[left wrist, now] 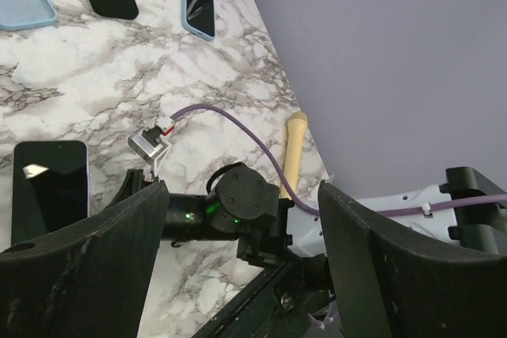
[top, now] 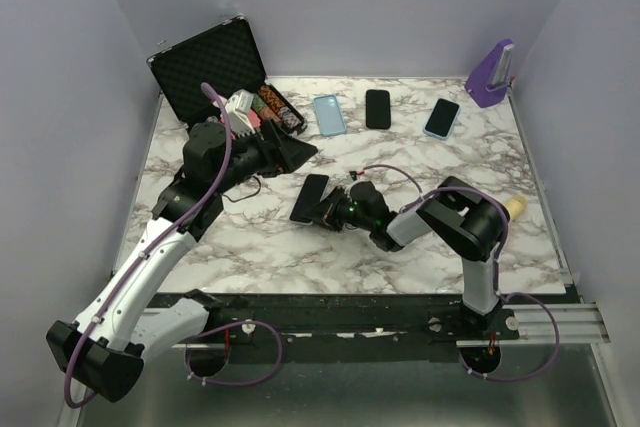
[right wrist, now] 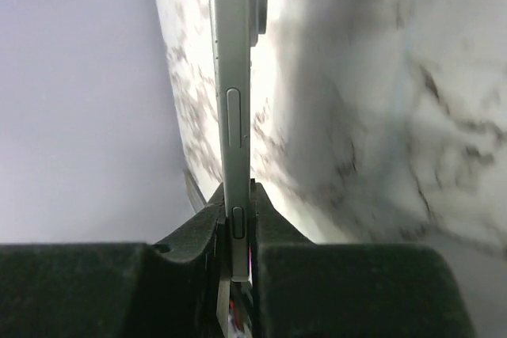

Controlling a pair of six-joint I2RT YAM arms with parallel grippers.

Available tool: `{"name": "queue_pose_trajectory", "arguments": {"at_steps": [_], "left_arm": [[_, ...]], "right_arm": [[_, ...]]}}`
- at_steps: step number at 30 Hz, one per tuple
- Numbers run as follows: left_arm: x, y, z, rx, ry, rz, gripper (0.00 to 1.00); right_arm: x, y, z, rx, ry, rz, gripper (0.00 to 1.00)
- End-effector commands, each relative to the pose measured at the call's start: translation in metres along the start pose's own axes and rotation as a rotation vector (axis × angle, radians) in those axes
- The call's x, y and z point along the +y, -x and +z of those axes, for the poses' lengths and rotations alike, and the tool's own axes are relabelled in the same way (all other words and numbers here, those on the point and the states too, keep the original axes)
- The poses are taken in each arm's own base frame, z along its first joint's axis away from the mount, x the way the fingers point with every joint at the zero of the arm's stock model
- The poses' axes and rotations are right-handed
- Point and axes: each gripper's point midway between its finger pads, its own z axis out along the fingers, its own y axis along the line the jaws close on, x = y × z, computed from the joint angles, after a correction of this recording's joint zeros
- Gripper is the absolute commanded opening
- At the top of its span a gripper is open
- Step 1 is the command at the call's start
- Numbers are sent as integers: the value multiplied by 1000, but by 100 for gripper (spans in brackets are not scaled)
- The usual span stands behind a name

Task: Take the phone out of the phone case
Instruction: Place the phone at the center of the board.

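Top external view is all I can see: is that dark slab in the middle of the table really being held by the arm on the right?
Observer: Yes. The right wrist view shows the phone edge-on, its end clamped in the right pincer.
Operator: Does it have a case on?
Observer: Hard to say, but that close view shows a pale, smooth edge with a long side button.
Operator: And the other arm's pincer?
Observer: In the left wrist view, the left pincer is wide open, with nothing between its fingers.
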Motion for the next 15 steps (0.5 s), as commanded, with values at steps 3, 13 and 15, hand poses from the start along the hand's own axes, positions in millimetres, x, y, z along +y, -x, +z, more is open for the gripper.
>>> {"name": "queue_pose_trajectory", "arguments": {"at_steps": [3,13,15], "left_arm": [[-1,9,-11,-54,27,39,84],[-2,14,-18,-84,33,69,84],[-1,13,-17,-86,32,82,84]], "right_arm": [[10,28,32,-119,72,80,27],[-18,7,16,6,-118,-53,79],[-32,-5,-2,54,-169,-83,80]]}}
